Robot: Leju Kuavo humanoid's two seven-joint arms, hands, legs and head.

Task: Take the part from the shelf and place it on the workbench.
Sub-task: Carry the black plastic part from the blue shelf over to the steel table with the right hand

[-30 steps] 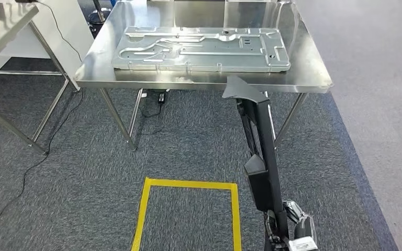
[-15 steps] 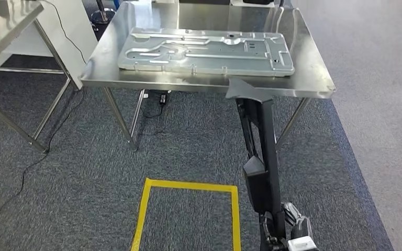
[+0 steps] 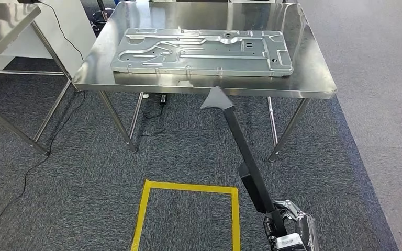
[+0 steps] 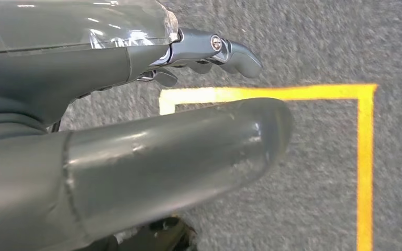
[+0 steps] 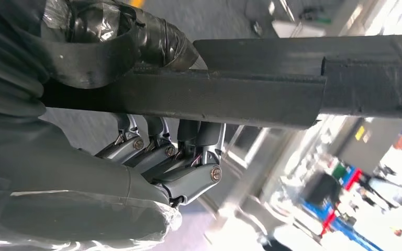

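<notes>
A long black part [image 3: 242, 150] with a wedge-shaped far end rises slantwise from my right hand [image 3: 290, 234] at the lower edge of the head view. Its tip lies just in front of the steel workbench's [image 3: 314, 63] near edge, below the tabletop. The right wrist view shows my right hand [image 5: 152, 157] wrapped around the black part [image 5: 293, 83], thumb on one side and fingers on the other. My left hand [image 4: 136, 130] hangs over the carpet, holding nothing, its fingers apart.
A large pressed metal panel [image 3: 204, 52] lies on the workbench top. A second steel table [image 3: 5, 21] stands at the far left, with a black cable [image 3: 31, 167] trailing on the carpet. A yellow tape square [image 3: 188, 185] marks the floor before me.
The black part has swung left, so its tip now leans toward the middle of the workbench's front edge. The head view has shifted slightly.
</notes>
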